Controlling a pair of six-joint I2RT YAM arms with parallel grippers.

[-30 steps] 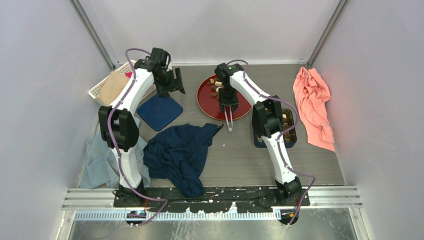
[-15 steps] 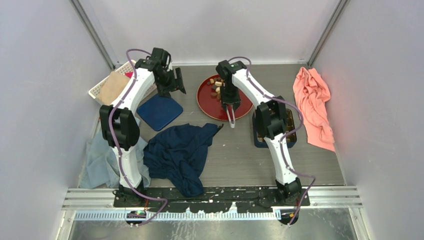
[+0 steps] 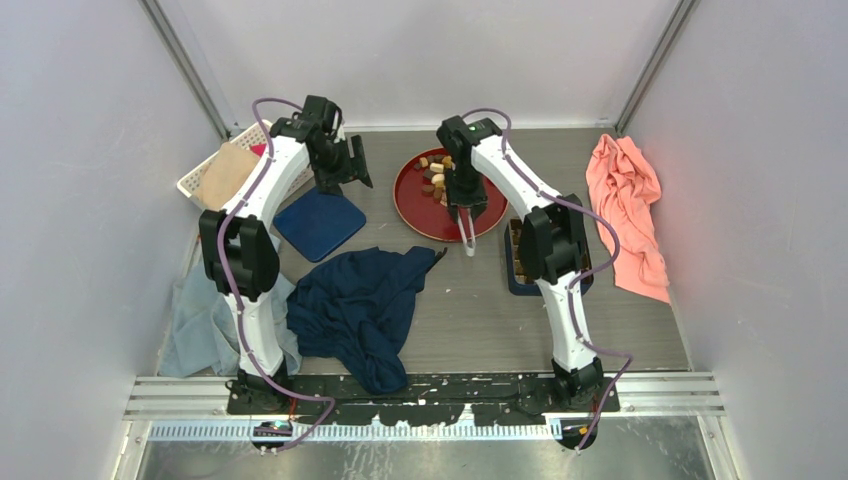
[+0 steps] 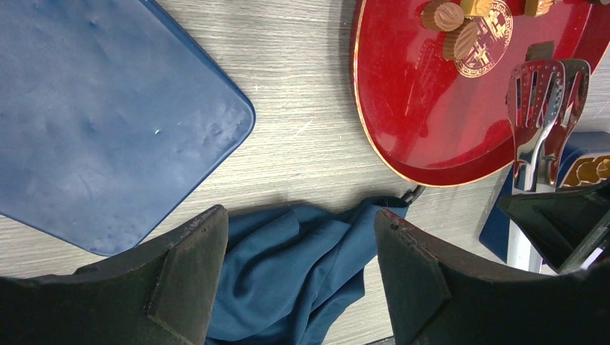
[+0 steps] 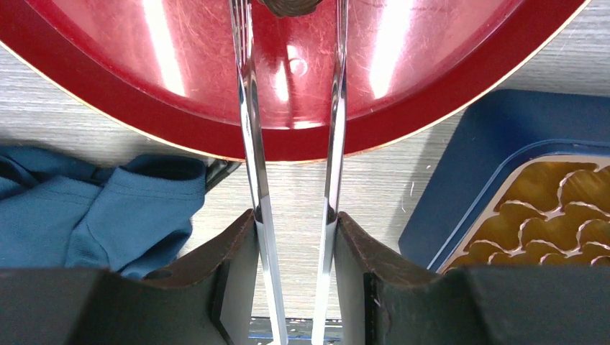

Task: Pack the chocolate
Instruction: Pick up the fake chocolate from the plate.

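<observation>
My right gripper (image 5: pixel 295 223) pinches metal tongs (image 5: pixel 248 144) over the red tray (image 5: pixel 431 108), a chocolate (image 5: pixel 290 6) between their blades; my left gripper (image 4: pixel 298 237) hangs spread.

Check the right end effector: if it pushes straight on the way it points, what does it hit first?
The right end effector holds tongs; a dark chocolate piece sits between their tips over the red tray, so probably that first. Whether the tips touch it is unclear.
</observation>
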